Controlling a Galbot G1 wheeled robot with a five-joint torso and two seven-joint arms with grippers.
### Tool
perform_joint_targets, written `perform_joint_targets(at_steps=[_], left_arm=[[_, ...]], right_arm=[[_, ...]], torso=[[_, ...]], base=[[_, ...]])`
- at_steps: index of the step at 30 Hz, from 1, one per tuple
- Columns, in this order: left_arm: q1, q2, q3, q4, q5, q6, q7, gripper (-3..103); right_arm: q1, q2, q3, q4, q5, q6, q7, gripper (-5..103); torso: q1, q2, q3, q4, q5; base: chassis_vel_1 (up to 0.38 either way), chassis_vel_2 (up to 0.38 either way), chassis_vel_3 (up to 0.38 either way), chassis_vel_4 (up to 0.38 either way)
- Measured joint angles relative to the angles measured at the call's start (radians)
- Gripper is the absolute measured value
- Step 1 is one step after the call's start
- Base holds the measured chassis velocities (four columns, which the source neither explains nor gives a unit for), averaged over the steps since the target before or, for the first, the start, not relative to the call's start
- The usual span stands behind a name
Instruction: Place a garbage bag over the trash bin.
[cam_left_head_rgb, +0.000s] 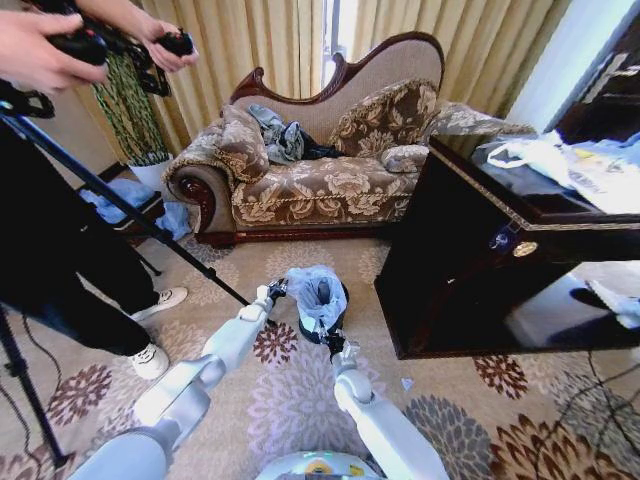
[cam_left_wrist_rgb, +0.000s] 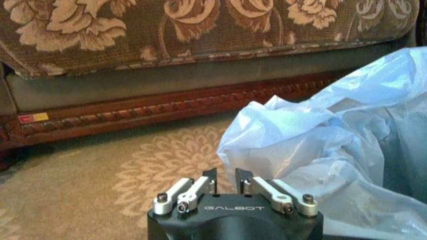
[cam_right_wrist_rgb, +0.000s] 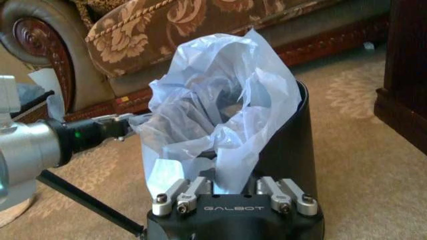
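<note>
Nearest the robot, the right gripper sits at the near rim of the trash bin. In the right wrist view its fingers are drawn nearly together, with a fold of the garbage bag between them against the near wall of the trash bin.

The bin stands upright on the patterned carpet, in front of the sofa and left of the dark wooden cabinet. The bag sits in and above its mouth, bunched and standing up; its film hangs over the near and left rim, while the right wall remains bare black.

At the left side of the bin, the left gripper meets the bag. In the left wrist view its fingertips stand a narrow gap apart, at the edge of the bag; whether they grip the film cannot be determined.
</note>
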Motion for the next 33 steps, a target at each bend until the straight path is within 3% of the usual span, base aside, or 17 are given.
perform_joint_targets(at_steps=[6,9,26,33], left_arm=[[-0.001,-0.001,0.003,0.000,-0.007,0.003,0.000,21],[-0.002,-0.002,0.003,0.000,-0.009,0.005,0.002,21],[0.011,0.002,0.010,-0.004,-0.021,0.015,0.009,21],[0.000,-0.011,0.011,0.024,-0.021,0.015,0.011,22]], right_arm=[[0.000,0.001,-0.007,-0.004,-0.019,0.001,0.018,3],[0.005,0.001,-0.014,-0.023,-0.043,0.005,0.025,1],[-0.001,-0.018,-0.060,-0.045,-0.087,-0.045,0.045,0],[0.062,0.000,-0.063,-0.171,-0.136,0.010,0.028,0]], torso=[[0.000,0.000,0.000,0.0000,-0.0001],[0.000,0.000,0.000,0.0000,-0.0001],[0.000,0.000,0.000,0.0000,0.0000],[0.000,0.000,0.000,0.0001,0.0000]], base=[[0.000,0.000,0.000,0.000],[0.000,0.000,0.000,0.000],[0.000,0.000,0.000,0.000],[0.000,0.000,0.000,0.000]])
